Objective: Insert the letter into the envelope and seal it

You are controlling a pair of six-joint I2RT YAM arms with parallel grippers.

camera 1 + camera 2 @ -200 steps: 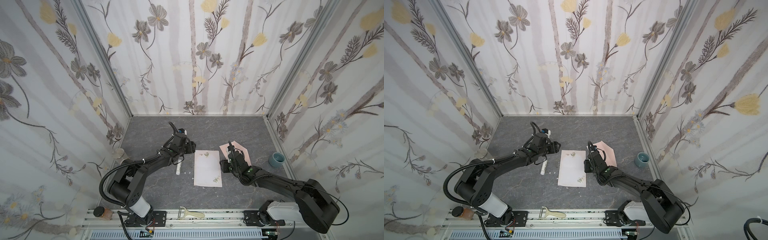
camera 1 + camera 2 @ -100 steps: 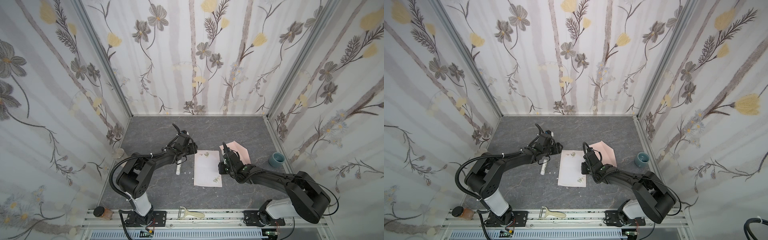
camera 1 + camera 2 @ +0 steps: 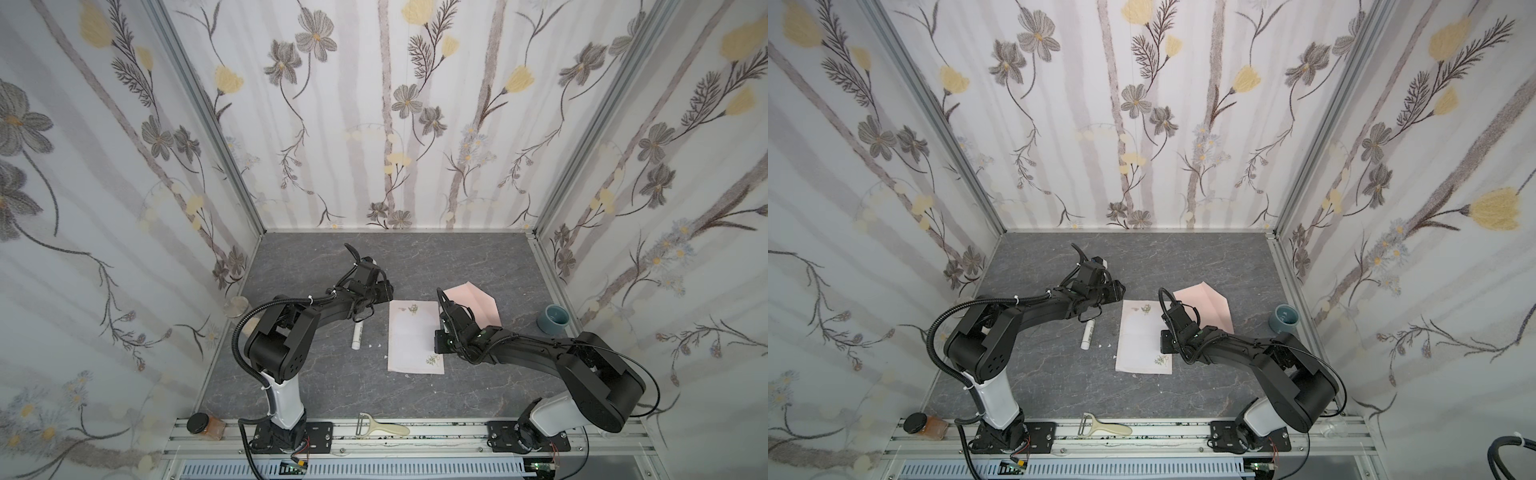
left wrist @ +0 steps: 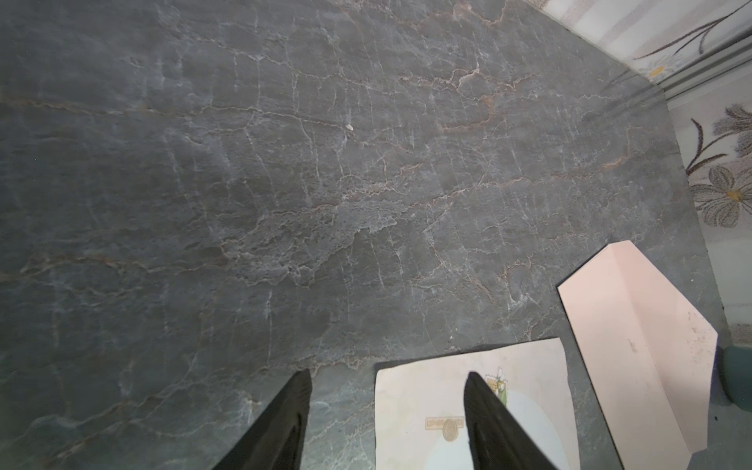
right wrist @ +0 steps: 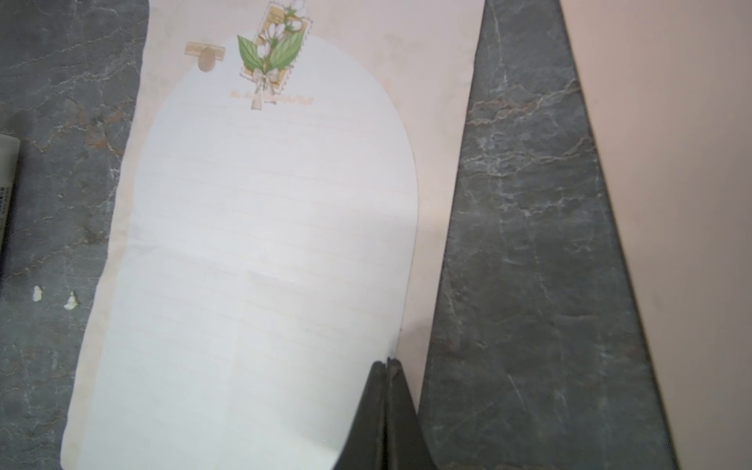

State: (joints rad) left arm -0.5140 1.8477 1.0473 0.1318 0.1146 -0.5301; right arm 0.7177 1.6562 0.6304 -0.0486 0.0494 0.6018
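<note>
The letter [image 3: 411, 336] [image 3: 1142, 340] lies flat on the dark stone floor, a white sheet with floral prints at two corners. The pale pink envelope [image 3: 478, 303] [image 3: 1208, 305] lies just right of it, flap open. My right gripper [image 3: 437, 345] [image 3: 1165, 343] sits at the letter's right edge. In the right wrist view it [image 5: 386, 360] is shut, pinching the letter [image 5: 264, 244] near that edge, beside the envelope [image 5: 671, 162]. My left gripper [image 3: 388, 291] [image 3: 1121, 289] hovers open at the far left corner of the letter [image 4: 427, 390]; one finger is over the sheet, the other over bare floor [image 4: 386, 374].
A white glue stick [image 3: 357, 334] [image 3: 1088, 334] lies left of the letter, under the left arm. A blue cup [image 3: 552, 319] stands by the right wall. A peeler [image 3: 382, 428] and a jar [image 3: 203, 426] rest on the front rail. Walls close in on three sides.
The right gripper has moved from the envelope's side onto the letter's right edge and closed there. The left gripper has crept right toward the letter's far left corner, staying open.
</note>
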